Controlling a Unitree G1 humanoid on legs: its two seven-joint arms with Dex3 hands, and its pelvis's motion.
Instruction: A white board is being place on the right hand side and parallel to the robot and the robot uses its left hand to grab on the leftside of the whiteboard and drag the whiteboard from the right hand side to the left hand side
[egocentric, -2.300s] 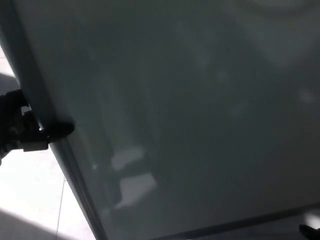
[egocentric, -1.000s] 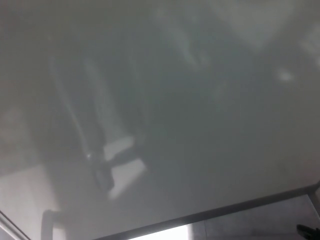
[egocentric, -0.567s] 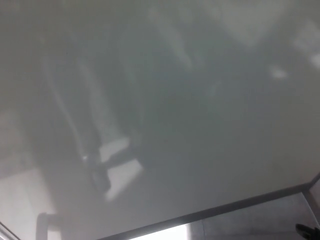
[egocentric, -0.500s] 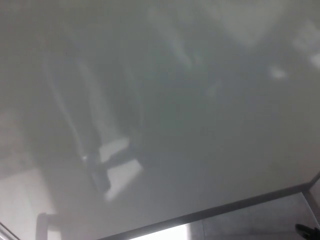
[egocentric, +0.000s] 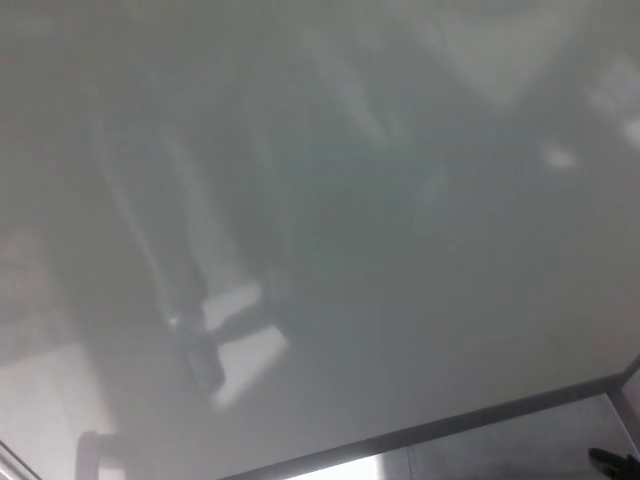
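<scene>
The whiteboard (egocentric: 330, 200) fills nearly the whole head view as a grey, glossy surface with blurred reflections. Its dark lower frame edge (egocentric: 480, 415) slants from the bottom centre up to the right border. A thin pale line (egocentric: 12, 462) cuts the bottom left corner; I cannot tell whether it is the board's left edge. My left hand does not show anywhere. A small dark tip (egocentric: 610, 462) at the bottom right border looks like part of my right hand, apart from the board.
Below the board's lower edge lies a strip of floor: a bright patch (egocentric: 350, 470) and grey tiles (egocentric: 510, 455). Reflections of a stand and pale shapes (egocentric: 220, 345) show in the board's surface.
The board has slid left since 2.3 s ago; its left edge and my left hand, then on it, have left the view. In the last second the picture has barely shifted.
</scene>
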